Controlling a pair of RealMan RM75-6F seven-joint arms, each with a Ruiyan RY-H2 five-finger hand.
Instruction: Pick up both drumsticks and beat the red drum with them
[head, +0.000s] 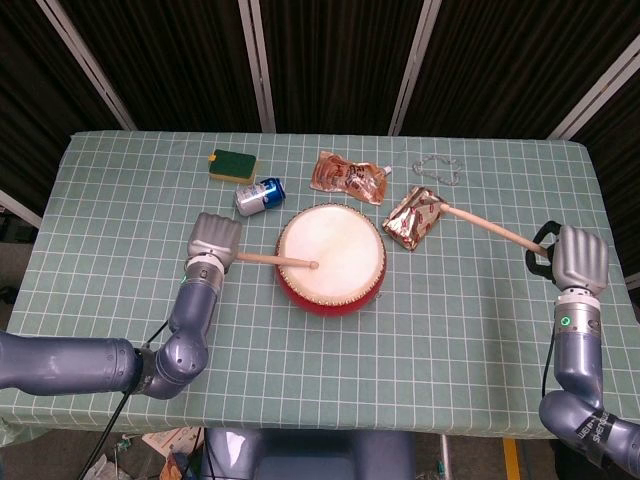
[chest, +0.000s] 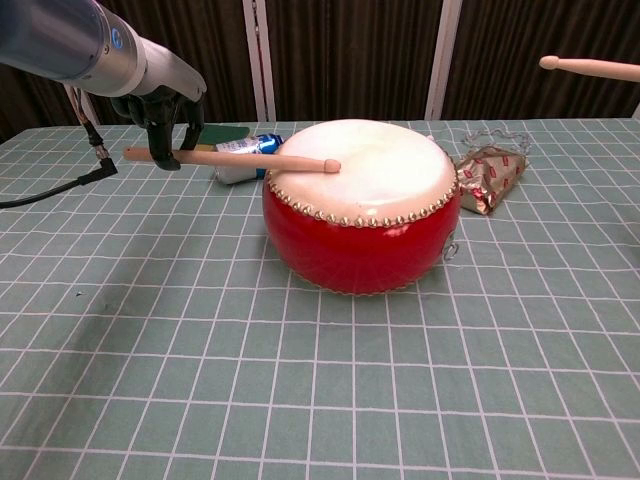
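Note:
The red drum with its pale skin stands mid-table. My left hand grips a wooden drumstick just left of the drum; its tip lies on the left part of the drumhead. My right hand is at the table's right edge and grips the other drumstick, raised and pointing toward the foil packet. Only that stick's tip shows in the chest view, high on the right.
Behind the drum lie a blue can, a green sponge, a brown pouch, a foil snack packet and a thin chain. The green checked cloth covers the table.

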